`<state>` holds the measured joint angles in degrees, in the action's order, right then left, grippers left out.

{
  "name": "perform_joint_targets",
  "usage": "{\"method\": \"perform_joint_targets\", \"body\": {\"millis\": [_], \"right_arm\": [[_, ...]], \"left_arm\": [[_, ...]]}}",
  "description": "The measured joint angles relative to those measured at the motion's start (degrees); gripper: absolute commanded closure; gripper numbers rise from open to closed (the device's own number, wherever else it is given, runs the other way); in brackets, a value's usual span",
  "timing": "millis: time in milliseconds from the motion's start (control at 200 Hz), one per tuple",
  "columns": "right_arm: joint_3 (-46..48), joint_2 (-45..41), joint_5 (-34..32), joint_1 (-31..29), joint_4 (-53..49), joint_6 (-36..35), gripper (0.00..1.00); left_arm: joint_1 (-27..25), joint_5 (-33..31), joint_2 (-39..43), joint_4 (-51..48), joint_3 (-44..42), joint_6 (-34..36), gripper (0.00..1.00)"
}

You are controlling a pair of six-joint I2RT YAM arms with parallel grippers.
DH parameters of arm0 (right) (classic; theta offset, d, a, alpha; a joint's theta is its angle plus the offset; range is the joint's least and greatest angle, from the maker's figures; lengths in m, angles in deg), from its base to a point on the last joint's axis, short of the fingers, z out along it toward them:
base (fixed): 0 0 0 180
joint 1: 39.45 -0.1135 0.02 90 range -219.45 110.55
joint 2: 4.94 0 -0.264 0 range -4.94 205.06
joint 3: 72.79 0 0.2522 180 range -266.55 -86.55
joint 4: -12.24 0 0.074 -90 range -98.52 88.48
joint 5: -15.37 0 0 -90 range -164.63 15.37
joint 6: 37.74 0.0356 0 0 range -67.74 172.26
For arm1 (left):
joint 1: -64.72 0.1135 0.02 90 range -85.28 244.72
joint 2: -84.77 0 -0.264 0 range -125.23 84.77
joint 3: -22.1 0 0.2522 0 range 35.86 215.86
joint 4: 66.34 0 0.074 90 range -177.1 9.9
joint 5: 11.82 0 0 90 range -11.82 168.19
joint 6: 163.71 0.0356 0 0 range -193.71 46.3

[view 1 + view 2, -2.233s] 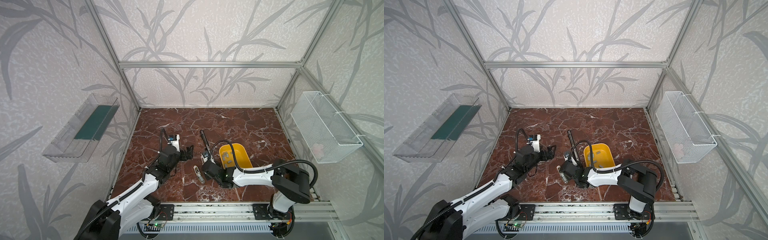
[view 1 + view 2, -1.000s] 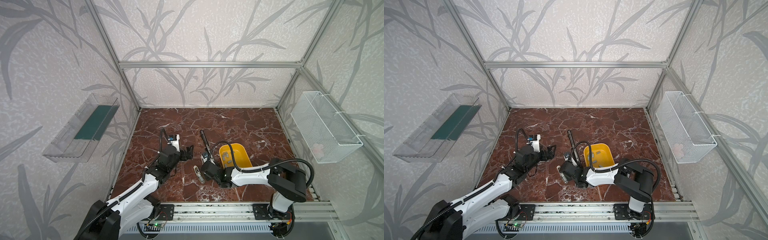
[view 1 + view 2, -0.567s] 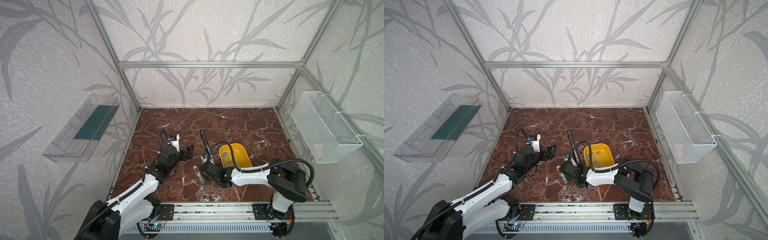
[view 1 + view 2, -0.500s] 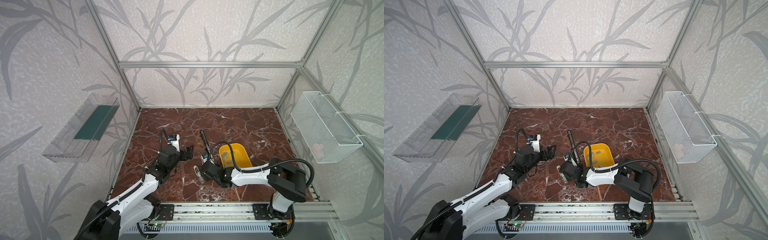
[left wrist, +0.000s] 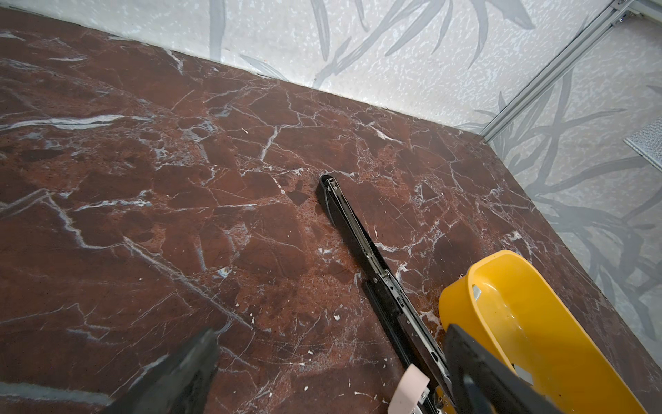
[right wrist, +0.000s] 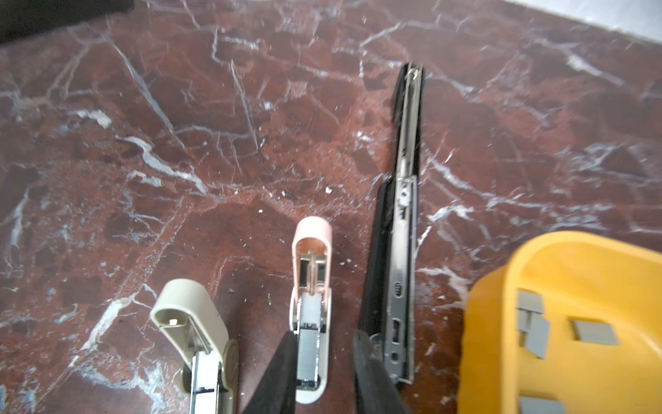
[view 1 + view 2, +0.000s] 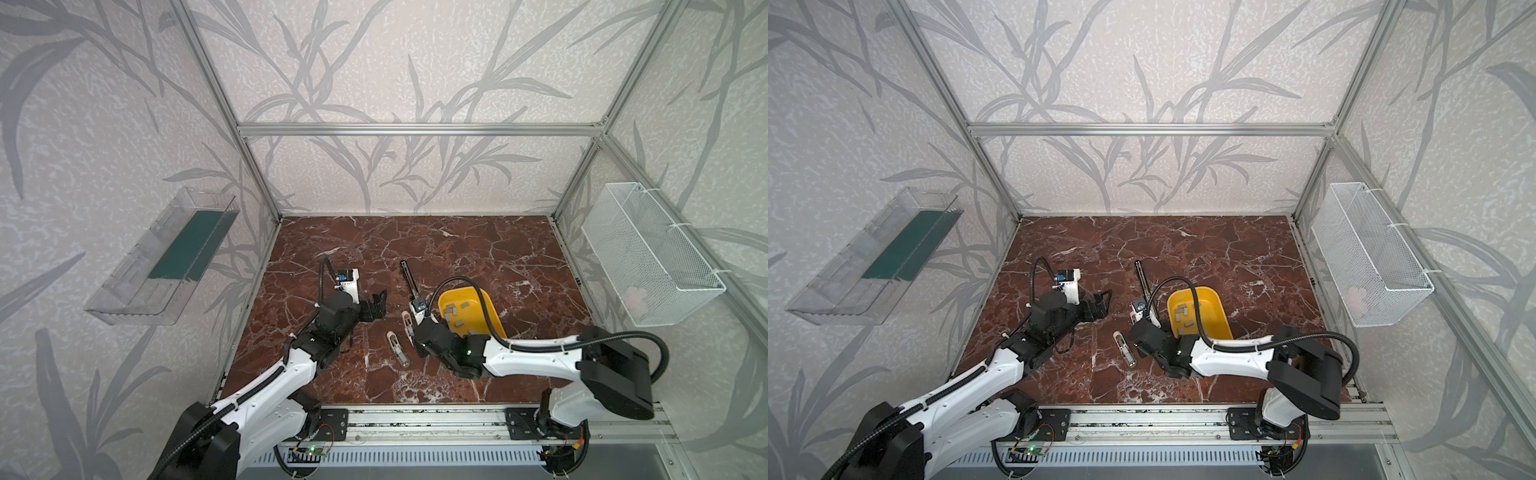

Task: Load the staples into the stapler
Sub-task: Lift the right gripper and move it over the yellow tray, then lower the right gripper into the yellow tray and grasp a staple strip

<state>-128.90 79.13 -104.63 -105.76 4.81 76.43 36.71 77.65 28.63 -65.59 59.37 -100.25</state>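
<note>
Worktop (image 7: 478,249): red-brown marble pattern with white veins, with small white specks (image 6: 327,190) scattered on it. Lying directly on it near the front centre, side by side from left to right, are a beige stapler (image 6: 193,322), a pink stapler (image 6: 311,283), a long black stapler (image 6: 403,215) opened out flat, and a yellow tray (image 6: 490,322).

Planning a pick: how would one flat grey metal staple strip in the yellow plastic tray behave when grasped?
The flat grey metal staple strip looks thin and lies flat, so probably light, hard to pinch. On the smooth yellow plastic tray it may slide when pushed.
</note>
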Motion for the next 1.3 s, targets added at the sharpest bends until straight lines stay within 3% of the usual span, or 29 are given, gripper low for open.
{"method": "perform_joint_targets", "body": {"millis": [270, 560, 990, 1300], "right_arm": [[4.5, -13.0, -7.2, 5.7, -1.2, -2.1, 0.77], [5.9, -14.6, -0.3, 22.9, -6.8, 3.4, 0.78], [-2.2, 6.3, 14.9, 30.1, -12.4, 7.2, 0.83], [-7.3, 10.4, 20.0, 30.4, -15.0, 6.2, 0.83]], "left_arm": [[0.0, -1.0, 0.9, -0.3, 0.0, 0.1, 0.02], [0.0, -1.4, 0.9, -0.3, 0.0, 0.0, 0.02], [0.0, -1.1, 0.4, 0.2, -0.3, -0.1, 0.02], [0.0, -1.1, 0.4, 0.2, -0.3, -0.1, 0.02]]}}
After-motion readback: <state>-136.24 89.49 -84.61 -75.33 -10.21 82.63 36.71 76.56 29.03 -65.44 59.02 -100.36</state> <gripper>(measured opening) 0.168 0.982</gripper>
